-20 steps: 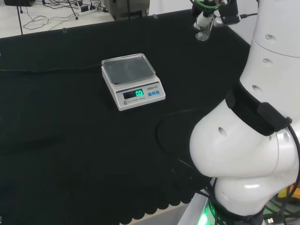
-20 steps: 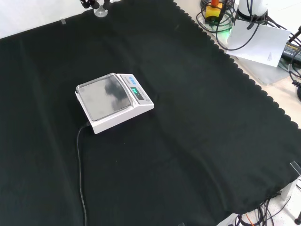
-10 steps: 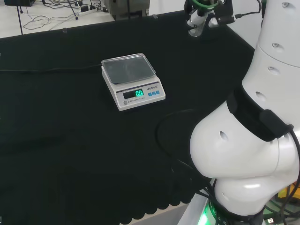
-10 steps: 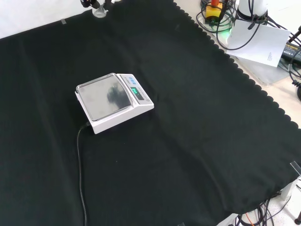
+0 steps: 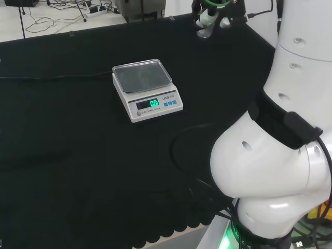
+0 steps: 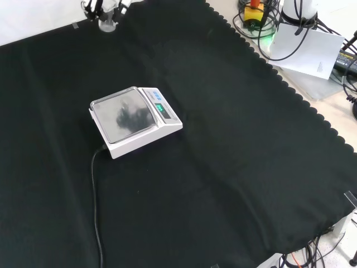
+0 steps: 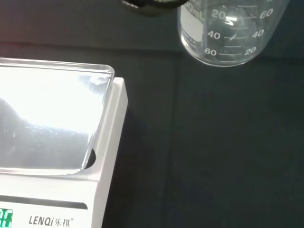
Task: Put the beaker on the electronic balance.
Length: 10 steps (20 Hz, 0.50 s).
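**A:** Where is the beaker (image 7: 231, 32) to be found, and how is it held?

**B:** In the head view it is seen in the air at about one o'clock from the electronic balance (image 5: 147, 89), well apart from it and above the far edge of the black cloth (image 5: 78, 155). It is carried by the hand (image 5: 213, 11). Dark fingers appear to be wrapped about its upper part, but how they are set cannot be told for certain. In the front view the beaker is found at about twelve o'clock from the balance.

**A:** How is it judged to handle?

**B:** It is clear, thin-walled and apparently empty, so it is judged light, rigid and breakable. Its smooth wall is likely slippery, and a tilt could let it slide. A hold round the upper wall, just below the rim, is judged best, so that the flat base is left free to be set down.

**A:** And the materials?

**B:** A round glass wall with white graduation marks is shown in the wrist view, with a thick, slightly curved base. The balance is a white plastic box with a square, shiny metal pan (image 7: 45, 121) whose edges are raised and whose corners are rounded; bright reflections are thrown from it. A green-lit display is set in its sloped front. The cloth is matte, soft and scalloped along its edge.
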Motion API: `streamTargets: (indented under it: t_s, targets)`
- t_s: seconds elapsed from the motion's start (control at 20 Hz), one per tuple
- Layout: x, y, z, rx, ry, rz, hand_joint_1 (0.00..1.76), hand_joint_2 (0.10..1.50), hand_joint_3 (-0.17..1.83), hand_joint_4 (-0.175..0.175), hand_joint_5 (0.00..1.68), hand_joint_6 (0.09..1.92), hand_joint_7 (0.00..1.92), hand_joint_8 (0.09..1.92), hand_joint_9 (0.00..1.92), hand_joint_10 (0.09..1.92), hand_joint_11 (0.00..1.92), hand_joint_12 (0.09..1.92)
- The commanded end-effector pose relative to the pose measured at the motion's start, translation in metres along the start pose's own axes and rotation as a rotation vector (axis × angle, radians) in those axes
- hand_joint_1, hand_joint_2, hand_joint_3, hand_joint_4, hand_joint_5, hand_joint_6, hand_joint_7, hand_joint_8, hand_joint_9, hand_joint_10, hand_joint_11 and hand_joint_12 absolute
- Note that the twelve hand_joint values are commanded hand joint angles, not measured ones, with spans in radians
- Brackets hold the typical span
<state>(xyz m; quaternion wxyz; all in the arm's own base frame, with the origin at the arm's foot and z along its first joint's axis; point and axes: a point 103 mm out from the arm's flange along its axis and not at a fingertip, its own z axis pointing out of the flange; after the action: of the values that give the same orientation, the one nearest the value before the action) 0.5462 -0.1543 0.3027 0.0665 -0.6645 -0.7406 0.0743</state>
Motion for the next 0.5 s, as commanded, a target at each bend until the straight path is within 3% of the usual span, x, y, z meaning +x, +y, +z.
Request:
streamTargets:
  t_s: [0.05, 0.5]
  targets:
    - [0.036, 0.083, 0.033, 0.12, 0.062, -0.142, 1.13, 1.18, 0.0, -0.175, 0.85, 1.2, 0.82, 0.88, 1.06, 0.75, 1.09, 0.78]
    - [0.068, 0.109, 0.044, 0.145, 0.053, -0.239, 1.13, 1.18, 0.0, -0.175, 0.86, 1.19, 0.83, 0.87, 1.07, 0.75, 1.09, 0.78]
